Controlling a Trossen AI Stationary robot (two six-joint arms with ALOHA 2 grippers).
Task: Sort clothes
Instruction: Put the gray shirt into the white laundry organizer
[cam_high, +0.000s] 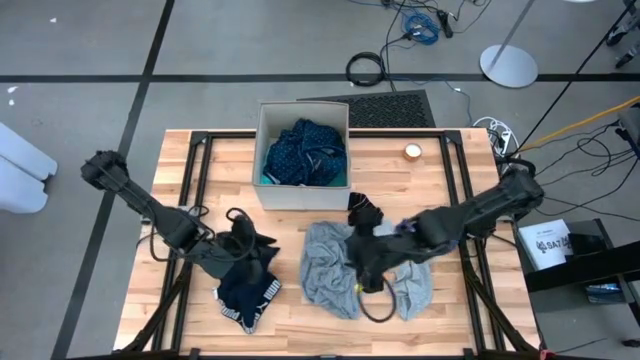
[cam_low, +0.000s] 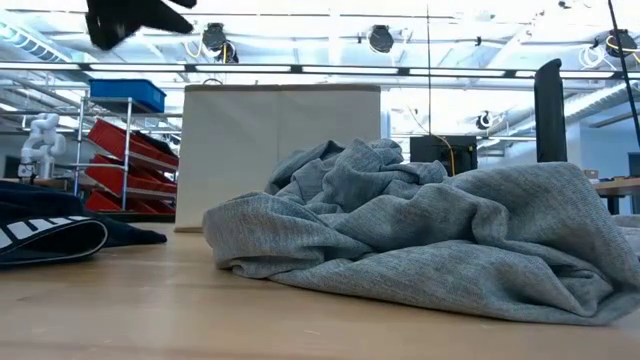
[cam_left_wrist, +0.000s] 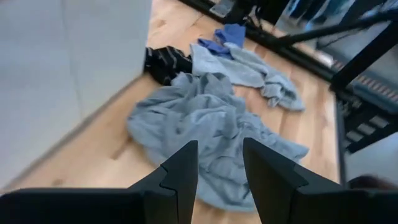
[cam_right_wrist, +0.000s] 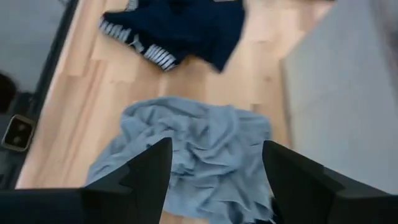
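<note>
Fabric is all there is to move here: limp, light, crumpled cloth that will sag and trail when lifted, so a pinch on a raised fold should serve better than a flat edge.

In the high view, the grey garment (cam_high: 328, 268) lies bunched at lower centre of the desk (cam_high: 455, 325), with a second grey piece (cam_high: 415, 288) just right of it and striped black socks (cam_high: 364, 212) near its upper edge. Small blue pieces (cam_left_wrist: 225, 36) sit by the socks in the left wrist view. A navy garment with a white-lettered waistband (cam_high: 246, 290) rests at lower left. The beige box (cam_high: 264, 130), at upper centre, already holds a navy dotted garment (cam_high: 306, 152).

The right gripper (cam_right_wrist: 216, 171) hangs above the grey garment, jaws apart and holding nothing. The left gripper (cam_left_wrist: 221, 171) is over the navy garment at lower left; its 2 fingers stand a little apart with nothing between them.

The tallest ridge of the grey heap, seen plainly in the low view, looks the best hold. Thin cloth may slip from a shallow pinch, and a neighbouring piece could drag along.
</note>
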